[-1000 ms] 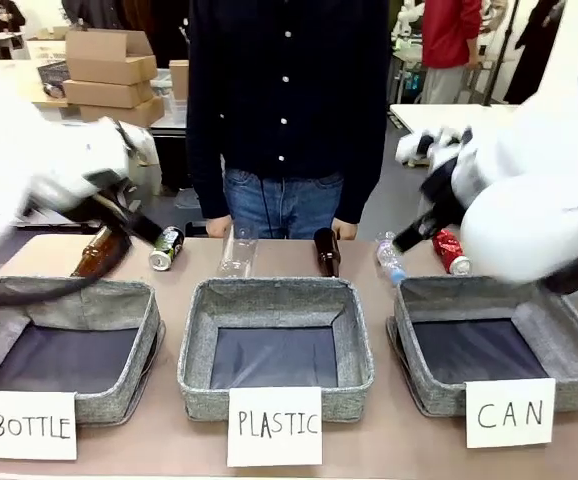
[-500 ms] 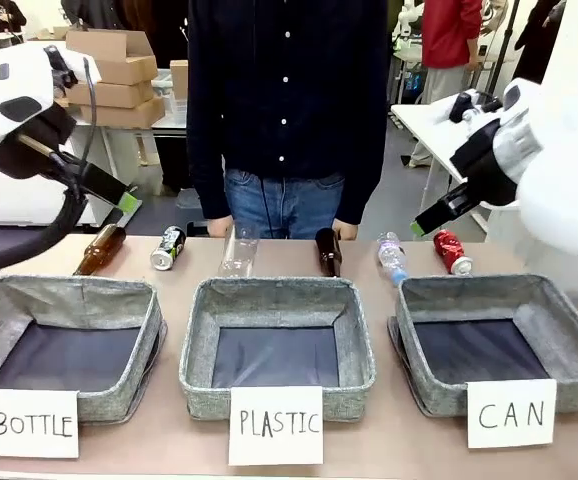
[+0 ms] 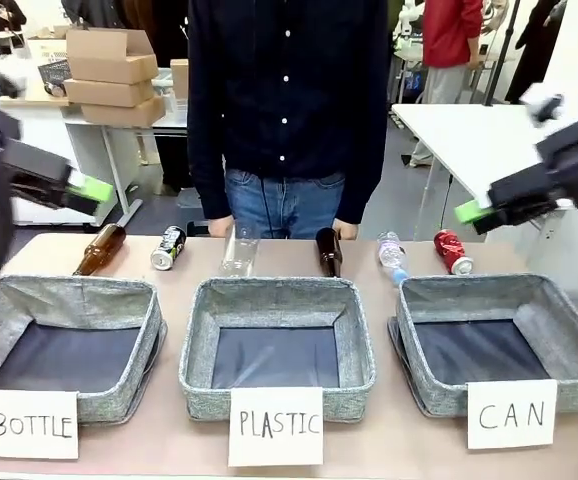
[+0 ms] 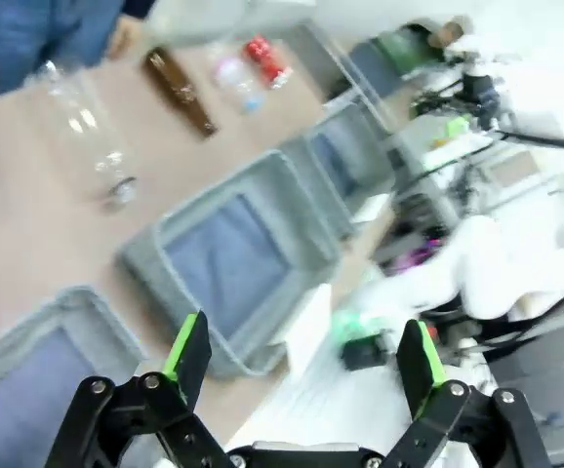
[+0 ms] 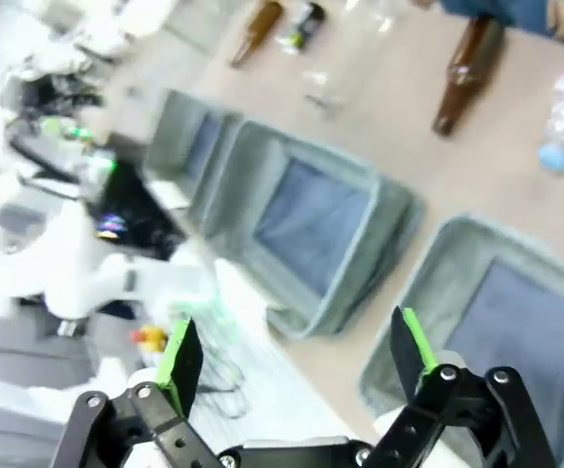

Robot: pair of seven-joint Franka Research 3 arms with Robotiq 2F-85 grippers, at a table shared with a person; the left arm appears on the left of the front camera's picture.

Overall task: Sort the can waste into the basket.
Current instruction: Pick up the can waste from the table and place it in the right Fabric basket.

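Nearest the lens in the wrist views, my left gripper (image 4: pixel 303 346) and my right gripper (image 5: pixel 294 349) rise from the bottom edge, green-padded jaws spread wide with nothing between them. In the front view both hang in the air above the table, the left at the frame's middle left, the right at its middle right, each touching nothing. At lower right of the front view the CAN card (image 3: pixel 510 412) fronts the basket (image 3: pixel 469 287), whose dark bottom is bare. The PLASTIC basket (image 3: pixel 274 290) sits at lower centre and the BOTTLE basket (image 3: pixel 69 288) at lower left. Beyond them a row lies on the table (image 3: pixel 389 440): from the left, a brown bottle (image 3: pixel 100 249), the black-and-silver can (image 3: pixel 167 247), a clear bottle (image 3: pixel 237 250), a second brown bottle (image 3: pixel 327 251), a small clear bottle (image 3: pixel 391 256), and the red can (image 3: pixel 452 251) just past the basket's far rim. Farthest, at top centre, stands a person (image 3: pixel 287 110) in a dark shirt.
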